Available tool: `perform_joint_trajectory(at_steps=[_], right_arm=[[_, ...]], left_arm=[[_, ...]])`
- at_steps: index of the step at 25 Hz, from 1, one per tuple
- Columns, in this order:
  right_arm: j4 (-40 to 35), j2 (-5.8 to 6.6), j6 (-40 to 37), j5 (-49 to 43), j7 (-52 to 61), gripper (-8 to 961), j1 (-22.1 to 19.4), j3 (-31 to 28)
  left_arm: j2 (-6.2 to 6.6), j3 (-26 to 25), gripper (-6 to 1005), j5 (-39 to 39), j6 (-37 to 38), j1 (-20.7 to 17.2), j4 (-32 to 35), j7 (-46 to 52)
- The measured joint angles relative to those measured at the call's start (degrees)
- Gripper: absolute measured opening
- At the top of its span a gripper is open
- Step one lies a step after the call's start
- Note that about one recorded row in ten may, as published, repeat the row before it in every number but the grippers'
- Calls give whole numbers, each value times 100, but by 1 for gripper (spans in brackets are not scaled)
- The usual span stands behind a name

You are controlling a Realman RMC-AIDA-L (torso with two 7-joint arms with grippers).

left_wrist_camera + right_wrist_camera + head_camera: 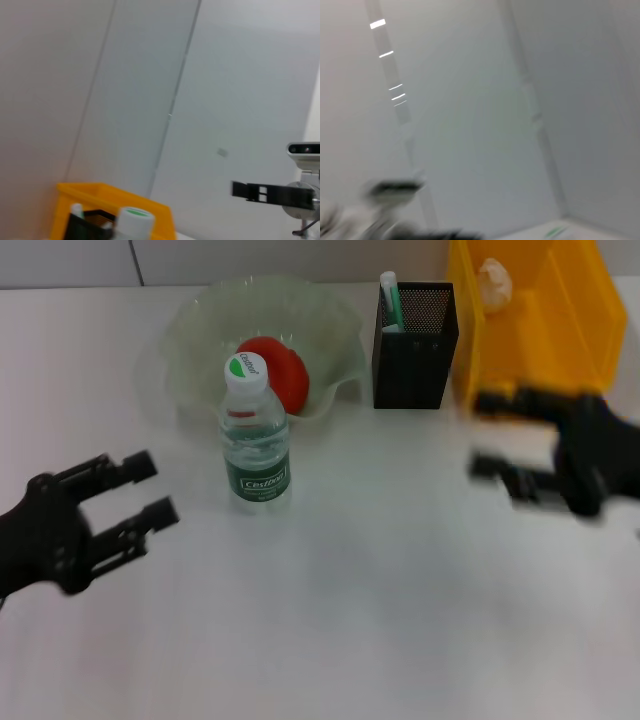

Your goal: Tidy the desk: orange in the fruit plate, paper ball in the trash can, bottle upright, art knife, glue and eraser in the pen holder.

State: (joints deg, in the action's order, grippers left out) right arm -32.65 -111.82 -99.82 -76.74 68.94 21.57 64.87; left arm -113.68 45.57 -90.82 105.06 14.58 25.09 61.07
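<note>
Head view: bright, even overhead light; white table (pixel 400 620) near washed out, shadows faint and soft. Right end effector (pixel 490 435) smeared by motion blur; left end effector (pixel 150 490) slightly soft. Bottle (pixel 255 435) fairly sharp. Left wrist view: mild blur, dim grey wall. Right wrist view: heavy motion blur, streaked glare highlights on wall.

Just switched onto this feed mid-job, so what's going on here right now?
Nothing is being held. The clear plastic water bottle with the white cap stands upright on the white desk. The orange fruit lies in the translucent glass fruit plate, the crumpled paper ball in the yellow plastic bin, and stationery stands in the black mesh pen holder. The left gripper and right gripper hover open and empty on either side.
</note>
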Motion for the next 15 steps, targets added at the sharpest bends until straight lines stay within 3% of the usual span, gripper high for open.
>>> perform_joint_trajectory(at_steps=[1,2,3,6,15], right_arm=[[-24,0,-482,-772,-7,571,-96,-580],[-24,0,-482,-772,-7,598,-96,-580],[-19,-7,-730,-1229,-17,624,-164,-998],[8,-40,-834,-1558,-21,704,-228,-1248],[14,-208,-779,-1785,-75,704,-236,-1244]], left_arm=[[54,2,612,-177,177,-76,153,45],[54,2,612,-177,177,-76,153,45],[95,1,612,-355,329,-155,323,126],[116,-10,612,-532,457,-264,498,196],[131,-11,612,-586,640,-329,531,211]])
